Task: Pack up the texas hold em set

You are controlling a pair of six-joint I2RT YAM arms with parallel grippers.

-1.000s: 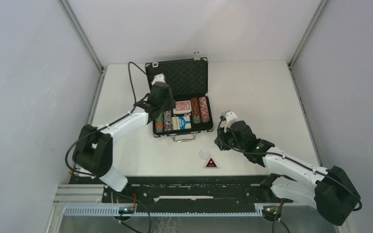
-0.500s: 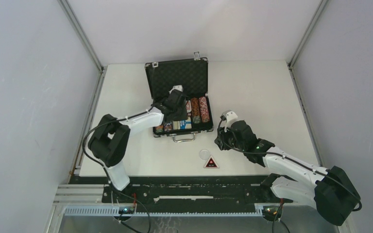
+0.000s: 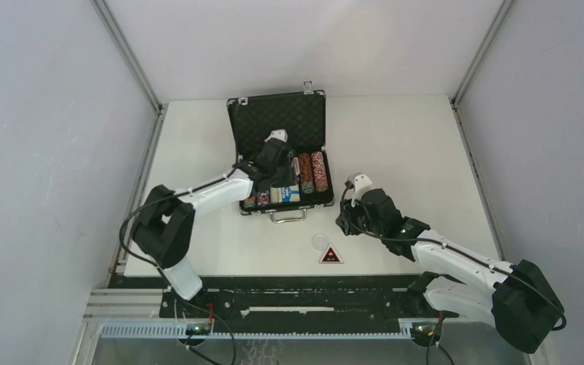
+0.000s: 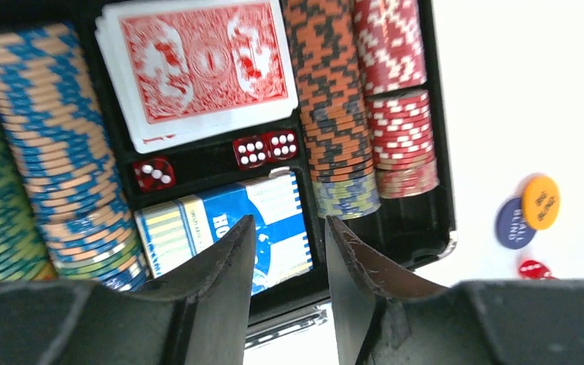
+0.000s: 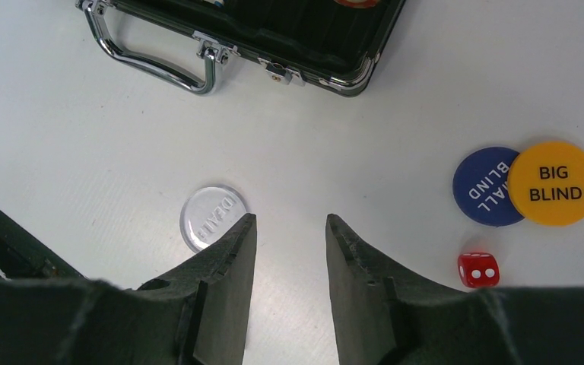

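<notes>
The black briefcase (image 3: 277, 118) lies open on the table, lid up. It holds chip stacks (image 4: 331, 99), a red deck (image 4: 201, 65), a blue deck (image 4: 281, 209) and three red dice (image 4: 262, 148). My left gripper (image 4: 289, 228) hovers open and empty over the case's front, above the blue deck; it also shows in the top view (image 3: 277, 160). My right gripper (image 5: 289, 224) is open and empty above bare table in front of the case. A clear dealer button (image 5: 211, 217) lies to its left. A blue small-blind token (image 5: 487, 186), a yellow big-blind token (image 5: 553, 182) and a red die (image 5: 477, 269) lie to its right.
The case's chrome handle (image 5: 148, 61) faces the arms. A red triangle sticker (image 3: 331, 255) sits by the dealer button (image 3: 321, 242). Grey walls close in the table on three sides. The black rail (image 3: 296, 300) runs along the near edge.
My left gripper has swung right from the case's left side to over its middle. My right arm has not moved.
</notes>
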